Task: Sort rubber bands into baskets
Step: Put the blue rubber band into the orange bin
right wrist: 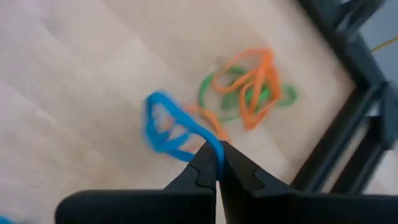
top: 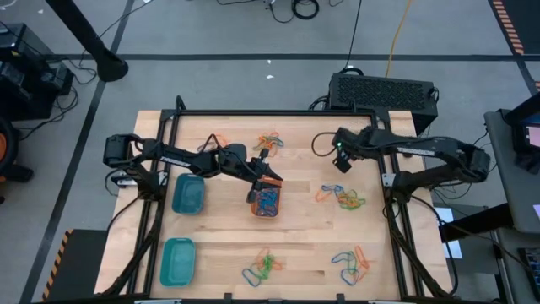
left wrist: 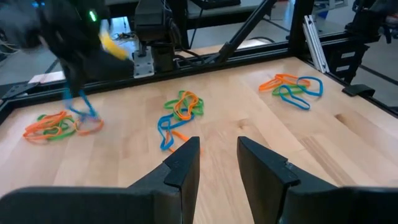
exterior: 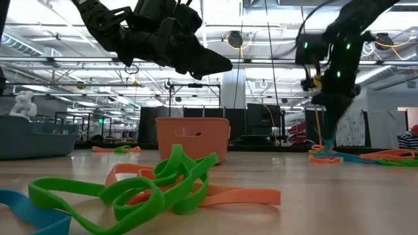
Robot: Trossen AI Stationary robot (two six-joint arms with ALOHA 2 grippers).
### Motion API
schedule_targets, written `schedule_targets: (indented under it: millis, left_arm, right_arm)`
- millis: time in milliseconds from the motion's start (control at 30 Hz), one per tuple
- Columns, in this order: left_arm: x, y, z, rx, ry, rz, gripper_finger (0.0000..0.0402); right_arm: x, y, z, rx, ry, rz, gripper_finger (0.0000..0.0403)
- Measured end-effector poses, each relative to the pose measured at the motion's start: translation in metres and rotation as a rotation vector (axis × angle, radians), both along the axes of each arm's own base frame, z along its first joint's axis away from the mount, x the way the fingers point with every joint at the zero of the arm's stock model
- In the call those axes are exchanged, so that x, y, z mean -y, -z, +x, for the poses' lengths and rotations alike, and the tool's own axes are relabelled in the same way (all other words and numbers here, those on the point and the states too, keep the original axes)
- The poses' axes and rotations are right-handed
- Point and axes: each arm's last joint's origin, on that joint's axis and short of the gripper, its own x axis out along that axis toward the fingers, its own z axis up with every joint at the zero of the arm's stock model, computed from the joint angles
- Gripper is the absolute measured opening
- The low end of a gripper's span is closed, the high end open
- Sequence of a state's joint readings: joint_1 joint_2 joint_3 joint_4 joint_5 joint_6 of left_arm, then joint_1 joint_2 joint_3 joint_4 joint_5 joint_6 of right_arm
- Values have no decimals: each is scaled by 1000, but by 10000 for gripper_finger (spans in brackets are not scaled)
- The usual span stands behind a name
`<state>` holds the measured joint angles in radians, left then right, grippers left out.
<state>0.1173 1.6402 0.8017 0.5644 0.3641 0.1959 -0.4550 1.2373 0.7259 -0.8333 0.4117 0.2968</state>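
High view shows your orange basket (top: 267,201) already holding bands, while 5 piles (top: 341,198) remain on the counter (top: 304,236). Right gripper (right wrist: 216,163) fingers pinch a blue band (right wrist: 168,127); left gripper (left wrist: 217,163) fingers stand spread, empty.

no readable text, labels or numbers anywhere

Left pincer (left wrist: 219,163) parted over bare wood — three rubber band clusters (left wrist: 181,111) beyond.
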Motion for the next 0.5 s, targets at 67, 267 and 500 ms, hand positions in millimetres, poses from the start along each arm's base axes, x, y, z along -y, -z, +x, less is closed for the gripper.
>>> schedule_targets:
  millis: [67,267,500]
  left_arm:
    - [0,0,0,3,0,0,116]
    - [0,0,0,3,0,0,116]
    - [0,0,0,3,-1,1,116]
  right_arm:
    - [3,11,6,-57,-3,27,0]
    - [10,30,23,-145,-15,92,0]
    - [19,34,24,-152,-32,90,0]
